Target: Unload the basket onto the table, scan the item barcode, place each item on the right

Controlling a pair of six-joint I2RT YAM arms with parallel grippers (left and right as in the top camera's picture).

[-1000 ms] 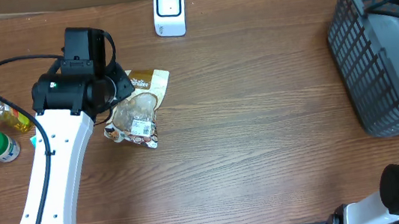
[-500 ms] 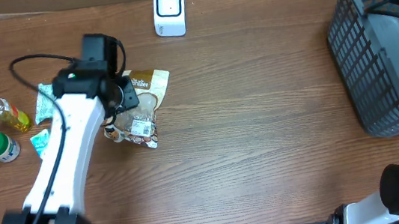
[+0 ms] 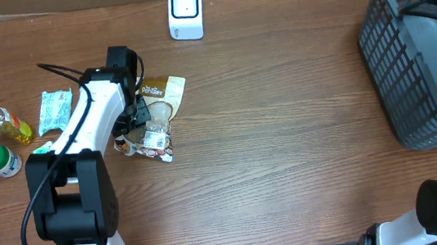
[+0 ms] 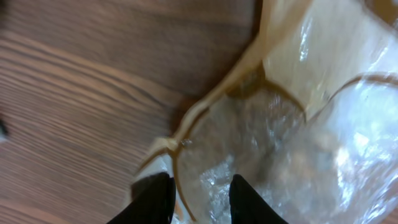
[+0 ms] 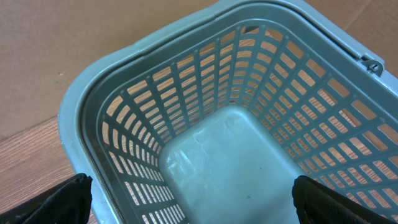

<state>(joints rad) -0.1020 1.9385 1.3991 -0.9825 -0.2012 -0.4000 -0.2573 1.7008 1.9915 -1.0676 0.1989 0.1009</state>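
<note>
Looking down, we see the bag flat on the worktop, right under our left tool (its long side points roughly at the scanner). Its face sits under the tips; pinched or not, we cannot tell.

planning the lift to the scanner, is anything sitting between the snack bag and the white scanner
Nothing visible does. Only bare table lies between the snack bag and the white scanner beyond it. The left gripper has its fingertips over the bag's face.
</note>
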